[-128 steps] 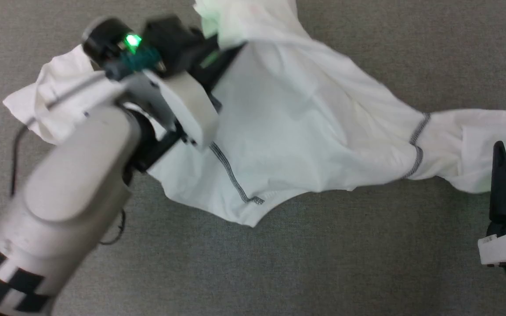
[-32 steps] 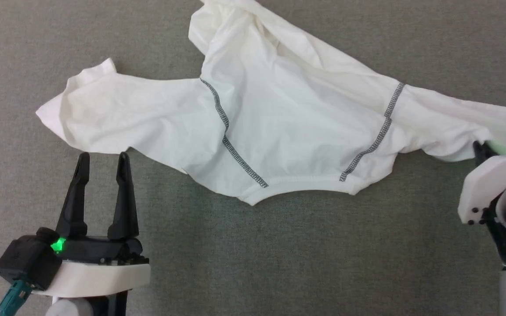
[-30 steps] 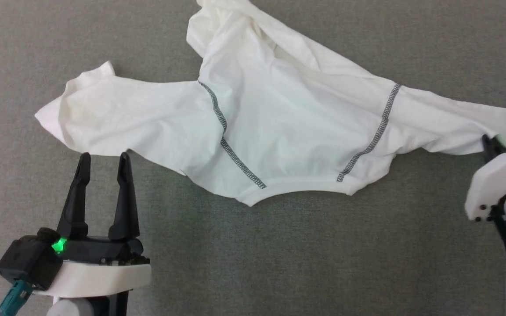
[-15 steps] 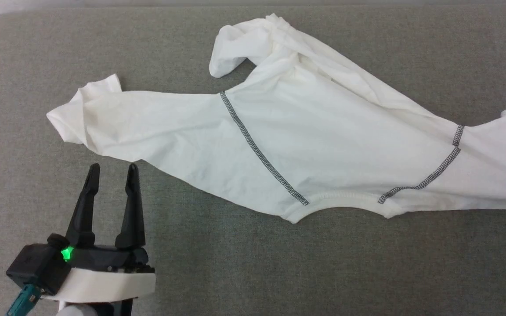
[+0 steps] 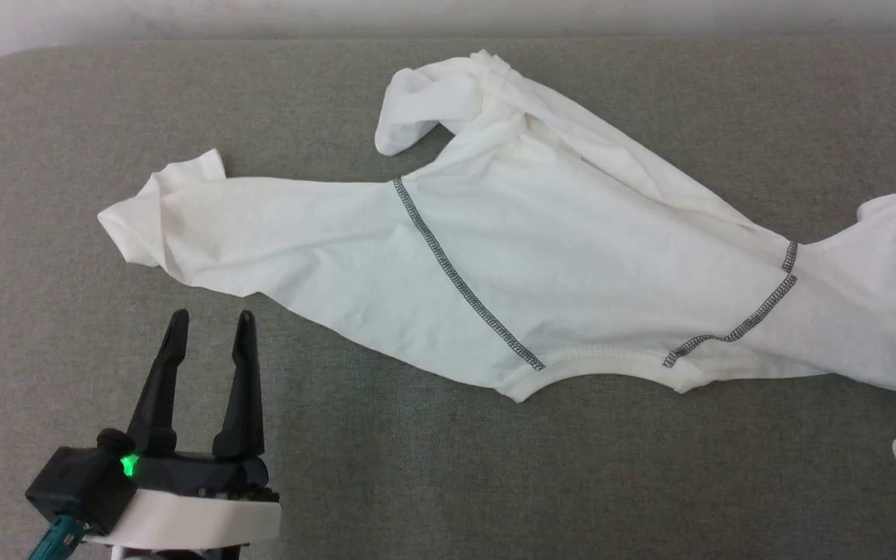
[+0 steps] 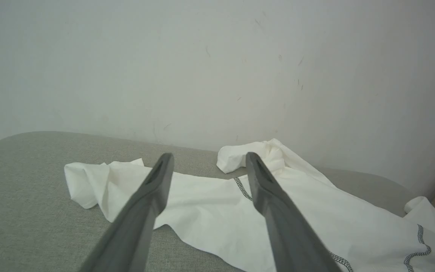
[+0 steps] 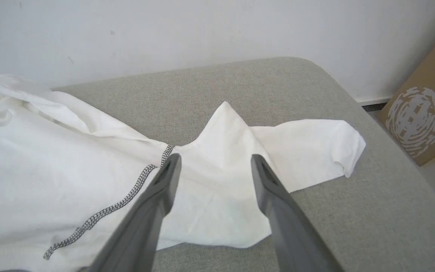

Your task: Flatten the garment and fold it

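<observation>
Garment lies rumpled across the grey counter, far edge bunched. My left claw is spread, empty, near the left sleeve. My right claw is spread over the right sleeve. Cardboard box stands off the counter's right end.

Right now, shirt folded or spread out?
Spread, unfolded but not flat: the shirt lies stretched sideways, its far edge bunched and rolled over.
</observation>
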Robot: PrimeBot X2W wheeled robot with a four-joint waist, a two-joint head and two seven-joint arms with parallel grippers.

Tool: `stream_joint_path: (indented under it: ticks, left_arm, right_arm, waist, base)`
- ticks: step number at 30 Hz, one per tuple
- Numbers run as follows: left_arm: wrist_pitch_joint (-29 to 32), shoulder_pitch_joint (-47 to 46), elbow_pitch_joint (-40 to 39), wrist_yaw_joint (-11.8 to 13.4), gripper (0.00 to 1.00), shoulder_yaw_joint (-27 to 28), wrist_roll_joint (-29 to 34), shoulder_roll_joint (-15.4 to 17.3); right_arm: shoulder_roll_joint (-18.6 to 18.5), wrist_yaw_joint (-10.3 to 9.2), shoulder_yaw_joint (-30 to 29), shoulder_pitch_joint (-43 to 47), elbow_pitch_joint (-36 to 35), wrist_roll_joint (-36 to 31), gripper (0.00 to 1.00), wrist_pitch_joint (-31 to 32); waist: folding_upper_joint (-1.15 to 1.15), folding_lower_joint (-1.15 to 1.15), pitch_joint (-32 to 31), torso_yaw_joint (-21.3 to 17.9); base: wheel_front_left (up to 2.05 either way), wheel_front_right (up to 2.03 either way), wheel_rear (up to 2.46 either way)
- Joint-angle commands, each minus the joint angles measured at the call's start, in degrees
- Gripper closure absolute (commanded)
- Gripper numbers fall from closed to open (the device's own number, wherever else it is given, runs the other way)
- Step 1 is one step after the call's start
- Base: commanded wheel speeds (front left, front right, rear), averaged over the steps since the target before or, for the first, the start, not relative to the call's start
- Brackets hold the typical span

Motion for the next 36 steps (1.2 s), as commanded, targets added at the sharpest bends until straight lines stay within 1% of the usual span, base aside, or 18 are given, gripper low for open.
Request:
stream_joint_path:
  ticks: [1,3,4,7,9,11,14,16,19,25,28,31,36]
  left_arm:
    - [-0.27,0.88,-0.25,-0.40,0.00,0.10,0.13,0.23]
    - [-0.27,1.30,-0.30,-0.40,0.00,0.38,0.19,0.09]
    - [-0.27,1.30,-0.30,-0.40,0.00,0.38,0.19,0.09]
    - [-0.27,1.79,-0.18,-0.40,0.00,0.64,0.85,0.14]
    - [-0.27,1.96,-0.03,-0.40,0.00,0.40,1.73,0.57]
    - [-0.27,2.06,0.28,-0.40,0.00,-0.53,3.10,1.67]
    - [0.06,1.84,1.03,-0.40,0.00,-3.90,4.49,4.15]
    - [1.47,1.16,1.41,-0.40,0.00,-6.95,5.09,6.39]
    - [4.48,-0.92,1.93,-0.40,0.00,-11.62,5.75,10.03]
    - [12.43,-7.92,4.55,-0.40,0.00,-22.58,6.49,18.64]
    - [14.92,-11.72,6.23,-0.40,0.00,-27.15,5.23,21.56]
    - [15.98,-15.22,7.73,-0.40,0.00,-30.39,4.73,23.46]
    - [16.57,-19.27,10.59,-0.40,0.00,-32.99,3.80,24.07]
  right_arm:
    - [0.18,-0.11,0.79,2.26,-1.21,1.56,0.00,-2.42]
    - [0.19,-0.11,2.24,4.50,-2.83,2.27,0.00,-6.65]
    - [0.19,-0.11,2.24,4.50,-2.83,2.27,0.00,-6.65]
    - [0.19,-0.11,4.12,6.98,-3.52,3.81,0.00,-12.78]
    - [0.19,-0.11,5.23,8.04,-3.06,4.65,0.00,-15.57]
    - [0.19,-0.11,6.03,8.51,-2.42,4.86,0.00,-17.22]
    - [0.20,-0.11,6.61,8.37,-1.92,4.40,0.00,-18.41]
    - [0.20,-0.11,6.67,8.02,-1.90,4.15,0.00,-18.57]
    - [0.20,-0.11,6.72,7.57,-1.79,4.29,0.00,-18.55]
    - [0.20,-0.11,7.48,6.69,-1.36,5.62,0.00,-19.38]
    - [0.20,-0.11,7.91,6.10,-1.28,5.69,0.00,-19.82]
    - [0.20,-0.11,8.29,5.51,-1.39,5.77,0.00,-20.06]
    - [0.20,-0.11,8.52,4.97,-1.56,6.26,0.00,-20.45]
  waist:
    - [0.00,0.01,-0.08,-0.08]
    - [0.00,0.01,-0.08,-0.31]
    - [0.00,0.01,-0.08,-0.31]
    - [0.00,0.01,-0.03,-0.75]
    - [0.00,0.01,0.01,-1.08]
    - [0.00,0.01,0.05,-1.41]
    - [0.00,0.01,0.22,-1.78]
    - [0.00,0.01,0.49,-1.90]
    - [0.00,0.01,1.07,-1.94]
    - [0.00,0.01,2.84,-2.16]
    - [0.00,0.01,4.03,-2.50]
    - [0.00,0.01,5.41,-2.92]
    - [0.00,0.01,7.65,-3.41]
  base:
    - [0.00,0.00,0.00]
    - [0.00,0.00,0.00]
    - [0.00,0.00,0.00]
    - [0.00,0.00,0.00]
    - [0.00,0.00,0.00]
    - [0.00,0.00,0.00]
    - [0.00,0.00,0.00]
    - [0.00,0.00,0.00]
    - [0.00,0.00,0.00]
    - [0.00,0.00,0.00]
    - [0.00,0.00,0.00]
    - [0.00,0.00,0.00]
    - [0.00,0.00,0.00]
